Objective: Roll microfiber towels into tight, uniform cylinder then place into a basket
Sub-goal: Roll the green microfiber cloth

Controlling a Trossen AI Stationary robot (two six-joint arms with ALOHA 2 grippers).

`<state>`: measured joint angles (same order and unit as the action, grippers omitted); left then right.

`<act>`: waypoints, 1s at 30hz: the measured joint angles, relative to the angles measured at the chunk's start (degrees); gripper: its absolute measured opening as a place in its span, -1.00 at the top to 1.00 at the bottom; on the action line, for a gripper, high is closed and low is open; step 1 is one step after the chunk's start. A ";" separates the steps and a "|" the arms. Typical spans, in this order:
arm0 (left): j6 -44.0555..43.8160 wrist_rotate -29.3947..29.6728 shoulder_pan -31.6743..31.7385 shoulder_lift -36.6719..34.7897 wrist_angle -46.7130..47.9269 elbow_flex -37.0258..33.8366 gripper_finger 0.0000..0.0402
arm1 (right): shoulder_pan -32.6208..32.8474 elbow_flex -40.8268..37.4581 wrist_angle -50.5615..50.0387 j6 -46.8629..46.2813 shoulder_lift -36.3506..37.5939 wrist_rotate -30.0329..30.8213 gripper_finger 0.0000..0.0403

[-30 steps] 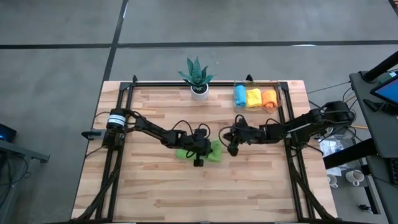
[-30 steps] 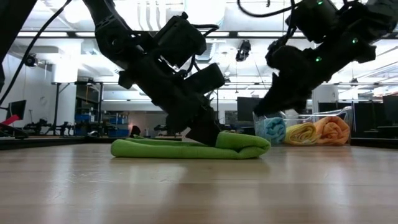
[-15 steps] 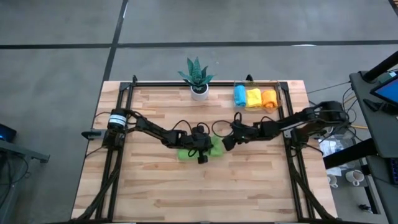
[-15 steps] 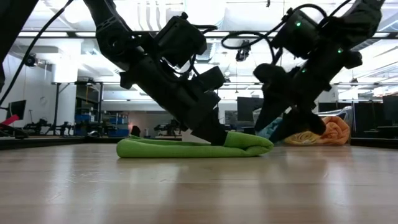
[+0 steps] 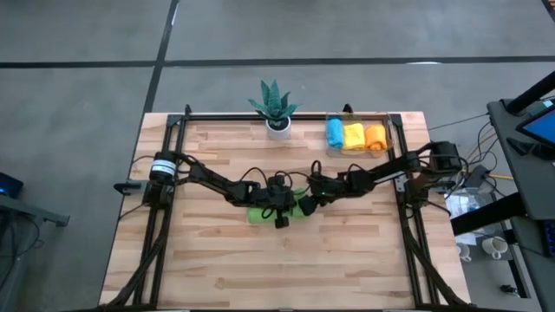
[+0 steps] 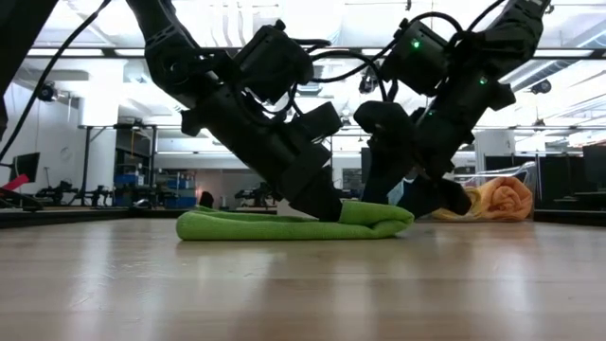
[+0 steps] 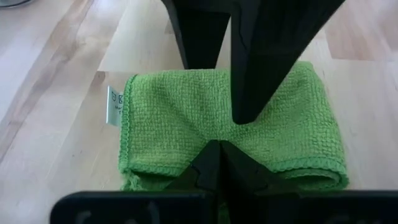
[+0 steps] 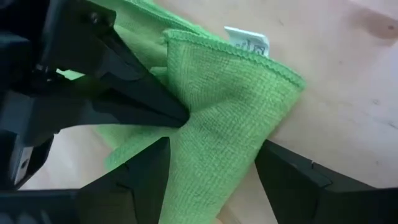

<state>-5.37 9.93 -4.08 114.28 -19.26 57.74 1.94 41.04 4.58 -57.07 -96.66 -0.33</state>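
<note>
- green microfiber towel (image 6: 284, 225), soft folded cloth, lies flat mid-table on the pale wooden slatted table (image 5: 217, 269), white care label (image 8: 247, 41) sticking out at one edge
- left gripper (image 7: 219, 152), dark two-finger tool, fingers together, pressed down on the towel's middle, pinning it
- right gripper (image 8: 211, 171), dark fingers spread apart, straddles the towel's folded end; nothing clamped yet
- to do this well, judged: right should close on the whole folded edge, not just the top layer, and left should keep pinning so the roll starts tight and even
- versus a second ago: right gripper was nearly closed and off to the towel's side; now it is open and at the towel; left unchanged
- far back corner: clear plastic rectangular basket (image 5: 391, 130) holds blue, yellow and orange rolls (image 5: 355, 135)
- green spiky potted plant (image 5: 276, 107) beside it
</note>
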 joint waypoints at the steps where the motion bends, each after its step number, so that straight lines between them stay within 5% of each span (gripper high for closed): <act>1: 0.00 0.00 -0.02 0.00 0.16 0.02 1.00 | 0.16 0.02 -0.07 -0.16 0.06 -0.01 -0.12; 7: 0.27 0.00 0.00 -0.04 0.38 0.02 1.00 | 0.96 -0.16 -1.68 -1.48 0.59 2.12 0.06; 19: 0.31 0.02 0.00 -0.31 0.37 0.36 1.00 | 1.55 -0.14 -1.39 1.22 -1.18 3.40 0.88; 30: 4.42 2.57 -1.68 -6.42 -1.74 -0.06 1.00 | 1.57 -0.27 -14.09 7.05 4.30 4.80 0.95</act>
<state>-0.95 12.50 -5.76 107.86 -21.00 57.68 3.51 40.77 -9.51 -50.02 -92.36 4.48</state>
